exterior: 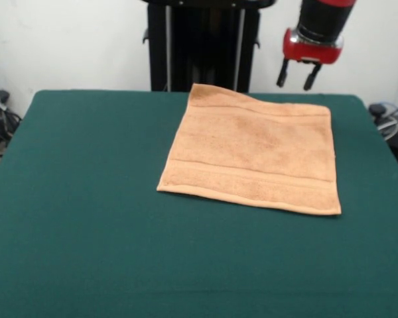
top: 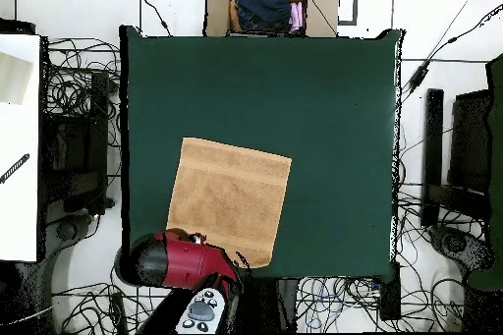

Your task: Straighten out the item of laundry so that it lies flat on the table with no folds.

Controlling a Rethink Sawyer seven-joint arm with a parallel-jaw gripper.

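Two short black fingers (exterior: 311,76) parted with a clear gap, pointing down from the red and black gripper (exterior: 296,74), empty, touching nothing. Hanging in the air above the far edge of the tabletop, close over the far right corner of the towel in the front view, yet apart from it.

Small, roughly square peach-orange terry towel (exterior: 255,149) spread open on the dark green felt-like tabletop (exterior: 79,199), lying toward the robot's side and, in the front view, right of centre. Turned slightly askew to the tabletop's edges. Woven border bands visible across the near and far ends. Near edge straight and flat. Far left corner slightly raised or rumpled, with a soft ripple along the far edge; rest of the surface smooth, no folded-over layer seen.

In the overhead view, same towel (top: 230,198) near the bottom-left part of the tabletop (top: 324,105), its lower edge partly hidden beneath the red arm (top: 182,260).

Beyond the tabletop: black pedestal (exterior: 202,43) against a white wall, cables (top: 74,81) strewn over the floor at both sides, cardboard box (top: 270,5) with dark and pink cloth at the side opposite the robot.
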